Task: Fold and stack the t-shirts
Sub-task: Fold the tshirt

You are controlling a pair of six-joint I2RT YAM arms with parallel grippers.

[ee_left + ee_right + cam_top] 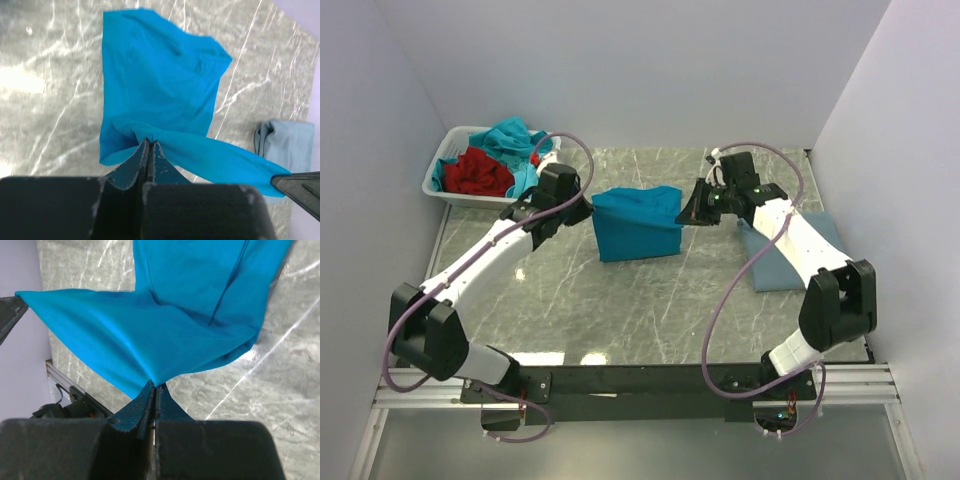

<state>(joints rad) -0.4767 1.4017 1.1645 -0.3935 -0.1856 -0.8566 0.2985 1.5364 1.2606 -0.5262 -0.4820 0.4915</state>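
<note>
A bright teal-blue t-shirt (636,223) hangs stretched between my two grippers above the middle of the table. My left gripper (588,211) is shut on its left top corner, seen pinched in the left wrist view (149,141). My right gripper (685,213) is shut on its right top corner, seen pinched in the right wrist view (155,385). The shirt's lower part (155,70) rests on the table. A folded slate-blue t-shirt (775,262) lies at the right, partly under my right arm. Turquoise (512,138) and red t-shirts (478,173) lie in the basket.
The white slatted basket (442,166) stands at the back left corner. Walls close in the table at the back and both sides. The folded slate-blue shirt also shows in the left wrist view (287,140). A black rail (640,380) runs along the near edge.
</note>
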